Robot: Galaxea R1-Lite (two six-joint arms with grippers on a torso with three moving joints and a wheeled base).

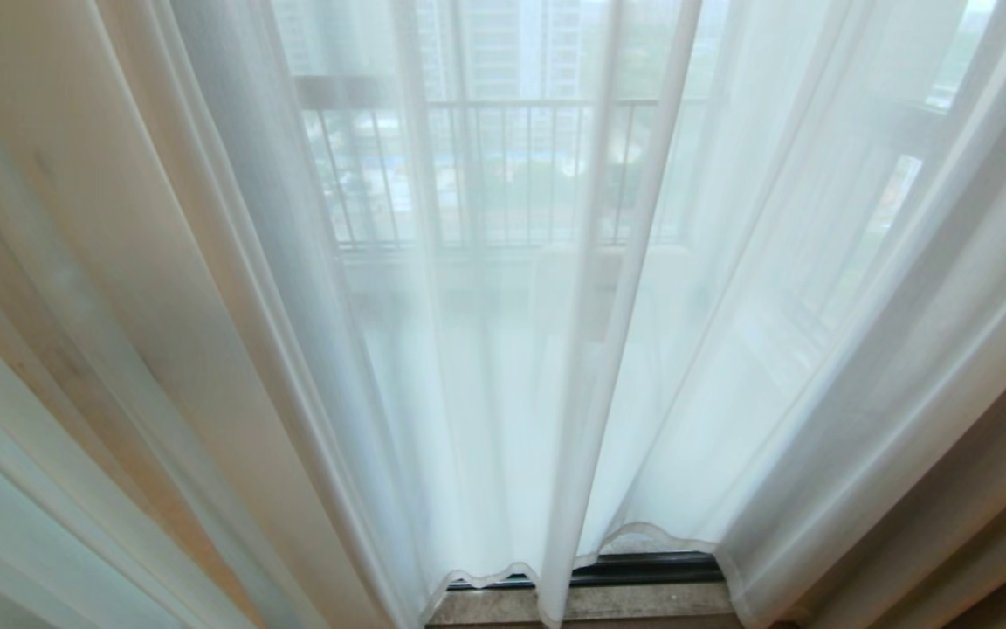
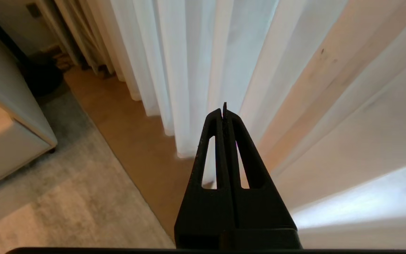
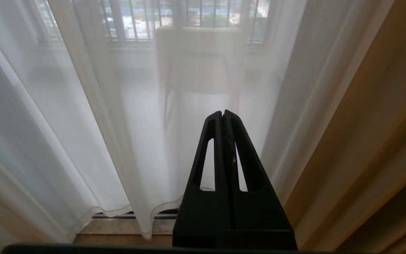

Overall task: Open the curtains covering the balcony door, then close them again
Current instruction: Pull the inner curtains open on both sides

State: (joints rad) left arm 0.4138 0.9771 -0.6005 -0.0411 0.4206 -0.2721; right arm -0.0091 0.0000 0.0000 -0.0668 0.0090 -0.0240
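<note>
Both grippers read to me as pressed fully together with nothing between them: the left gripper (image 2: 224, 110) at lower centre of its wrist view, the right gripper (image 3: 223, 113) likewise in its own (neither shows from the head). Beyond them the curtains (image 1: 503, 367) hang drawn across the frame, hems just above the sill (image 1: 643, 601), veiling the balcony railing (image 1: 503, 166) at upper centre.

no readable text anywhere

Sheer white curtains (image 1: 503, 367) drawn shut across balcony door (image 1: 643, 570).
</note>
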